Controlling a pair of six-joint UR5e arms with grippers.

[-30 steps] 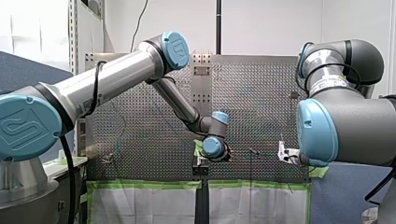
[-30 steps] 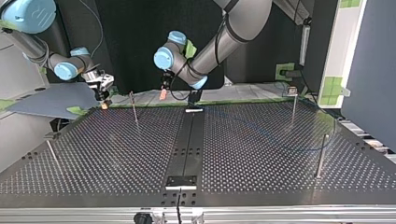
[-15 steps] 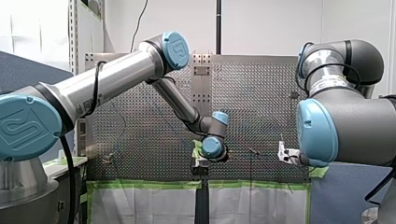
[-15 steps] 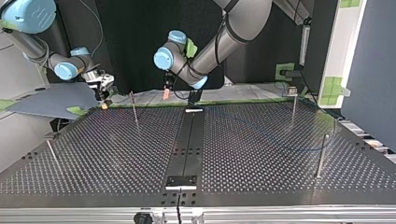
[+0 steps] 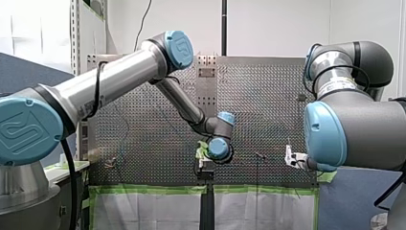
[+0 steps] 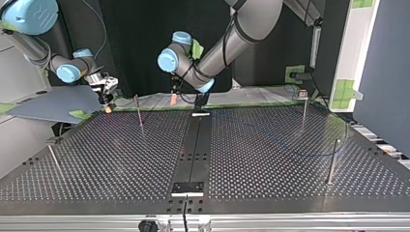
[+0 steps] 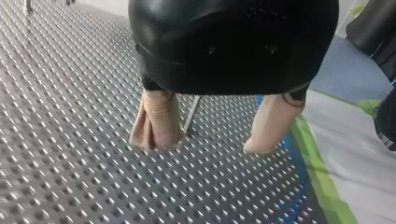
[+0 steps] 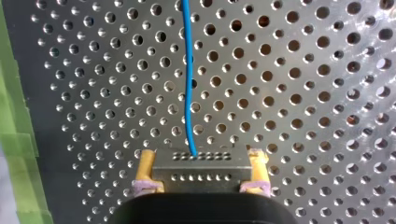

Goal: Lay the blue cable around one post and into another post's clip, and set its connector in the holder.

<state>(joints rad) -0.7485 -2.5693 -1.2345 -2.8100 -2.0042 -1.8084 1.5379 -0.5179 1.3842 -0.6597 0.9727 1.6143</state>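
Observation:
In the right wrist view my right gripper [image 8: 201,161] is shut on a grey connector [image 8: 201,176], gripped between its yellow pads [image 8: 145,163]. The blue cable [image 8: 187,84] runs straight ahead from the connector over the perforated table. In the top view that gripper [image 6: 108,106] hangs at the table's far left edge. The cable [image 6: 295,153] lies in a faint arc on the right half, near a post [image 6: 331,162]. My left gripper [image 7: 208,144] is open, its beige pads [image 7: 156,121] just above the table. A thin post [image 7: 191,112] stands ahead of the pads. The left gripper [image 6: 173,98] hovers near the far middle.
More thin posts stand at the top view's far left [image 6: 139,112], far right [image 6: 303,108] and near left [image 6: 53,162]. A black strip [image 6: 193,150] runs down the table's middle, with a plate [image 6: 188,188] at its near end. Green tape [image 7: 322,172] marks the table's edge.
My left arm's wrist has turned a little, and its gripper has drifted slightly rightward in the top view. My right arm and the connector have stayed still.

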